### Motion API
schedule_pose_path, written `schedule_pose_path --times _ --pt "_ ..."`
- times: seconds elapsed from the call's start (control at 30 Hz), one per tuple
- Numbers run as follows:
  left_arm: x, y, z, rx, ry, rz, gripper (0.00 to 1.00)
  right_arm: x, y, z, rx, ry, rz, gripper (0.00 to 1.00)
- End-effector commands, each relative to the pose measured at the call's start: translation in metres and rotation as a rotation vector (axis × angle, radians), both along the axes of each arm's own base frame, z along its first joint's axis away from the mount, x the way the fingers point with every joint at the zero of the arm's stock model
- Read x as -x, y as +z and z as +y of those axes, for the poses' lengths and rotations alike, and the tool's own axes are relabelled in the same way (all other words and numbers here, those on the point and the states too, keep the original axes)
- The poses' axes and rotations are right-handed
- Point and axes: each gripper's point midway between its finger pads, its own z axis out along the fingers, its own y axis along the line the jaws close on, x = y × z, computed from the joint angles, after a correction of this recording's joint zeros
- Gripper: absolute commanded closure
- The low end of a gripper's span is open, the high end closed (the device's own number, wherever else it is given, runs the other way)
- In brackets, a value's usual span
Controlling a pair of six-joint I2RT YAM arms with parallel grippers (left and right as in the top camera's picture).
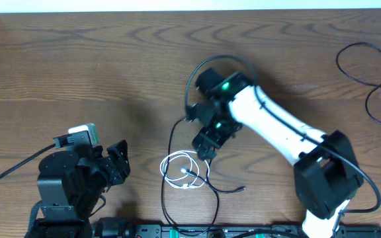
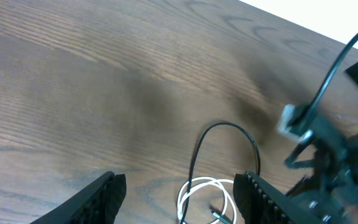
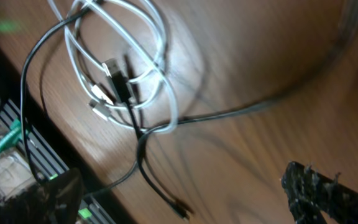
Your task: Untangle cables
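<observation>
with the right pincer (image 1: 204, 147) and left pincer (image 2: 179, 194) both spread apart and the white cable (image 1: 180, 170) looped through the black cables (image 3: 129, 93) near the counter's (image 1: 78, 66) front edge, pinching one strand alone seems wisest.

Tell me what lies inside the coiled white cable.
Inside the coiled thin white cable lie a black plug and white plug ends on the wooden table. Motion blur hides which strand crosses underneath.

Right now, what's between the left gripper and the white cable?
Only bare table, per the overhead view. The left gripper is open, and the white cable coils just beyond that gap.
</observation>
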Motion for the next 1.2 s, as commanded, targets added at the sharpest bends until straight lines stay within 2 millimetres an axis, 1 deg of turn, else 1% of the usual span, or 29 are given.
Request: schedule_pose_path --times 0.0,0.1,0.17,0.3,0.53,0.6,0.67,0.7,0.77,0.8,0.83,0.93,1.03,1.1,1.17 --pt "0.000 0.003 0.004 -0.002 0.023 -0.007 0.38 0.020 -0.016 0.011 0.010 0.077 0.000 0.01" --pt "0.000 0.003 0.004 -0.002 0.023 -0.006 0.38 0.032 -0.028 0.021 -0.001 0.120 -0.014 0.02" --pt "0.000 0.003 0.004 -0.002 0.023 -0.006 0.38 0.035 -0.035 0.025 -0.014 0.135 -0.026 0.05" --pt "0.001 0.002 0.004 -0.002 0.023 -0.003 0.38 0.038 -0.045 0.031 -0.032 0.152 -0.045 0.16" --pt "0.001 0.002 0.003 -0.002 0.023 0.000 0.37 0.043 -0.061 0.038 -0.055 0.112 -0.052 0.26" --pt "0.001 0.002 0.003 -0.002 0.023 0.000 0.37 0.045 -0.068 0.040 -0.059 0.090 -0.054 0.28" --pt "0.001 0.002 0.004 -0.002 0.023 0.001 0.37 0.047 -0.072 0.040 -0.059 0.077 -0.053 0.36" --pt "0.002 0.002 0.003 -0.002 0.023 0.001 0.37 0.049 -0.073 0.041 -0.059 0.074 -0.052 0.43" --pt "0.002 0.001 0.004 -0.002 0.023 0.004 0.37 0.049 -0.074 0.042 -0.059 0.067 -0.052 0.68" --pt "0.002 0.001 0.003 -0.002 0.023 0.004 0.37 0.049 -0.074 0.043 -0.061 0.059 -0.052 0.94" --pt "0.002 0.001 0.004 -0.002 0.023 0.004 0.37 0.048 -0.074 0.044 -0.061 0.045 -0.052 0.99" --pt "0.002 0.001 0.004 -0.002 0.023 0.005 0.37 0.041 -0.071 0.050 -0.071 -0.032 -0.055 0.99" --pt "0.003 0.000 0.003 -0.002 0.023 0.010 0.37 0.025 -0.058 0.059 -0.096 -0.108 -0.069 0.99" --pt "0.004 -0.001 0.003 -0.002 0.023 0.015 0.37 0.007 -0.040 0.065 -0.125 -0.161 -0.089 0.99" --pt "0.005 -0.002 0.004 -0.003 0.023 0.022 0.37 -0.014 -0.017 0.069 -0.158 -0.203 -0.117 0.99"
